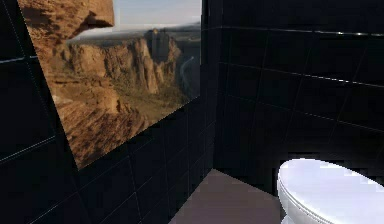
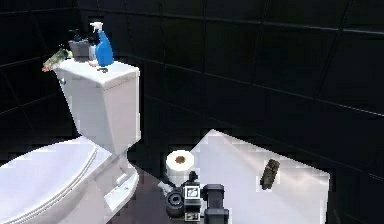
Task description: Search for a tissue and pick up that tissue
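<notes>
A white toilet (image 2: 50,175) stands at the arm side view's left, and its lid (image 1: 335,190) shows at the forward view's bottom right. On the toilet's tank (image 2: 100,100) stand a blue spray bottle (image 2: 102,45) and a small dark boxy thing (image 2: 78,46). A thin greenish item (image 2: 50,64) sticks out past the tank's left end. A white paper roll (image 2: 180,163) stands on the dark floor beside the toilet's base. My gripper (image 2: 177,203) shows low at the bottom edge, just below the roll. I cannot tell whether it holds anything.
Black tiled walls close in the room. A large canyon picture (image 1: 120,75) hangs on the forward view's left wall. A low white block (image 2: 270,185) with a small dark upright thing (image 2: 268,173) on it sits at the arm side view's right. Brown floor (image 1: 225,200) runs ahead.
</notes>
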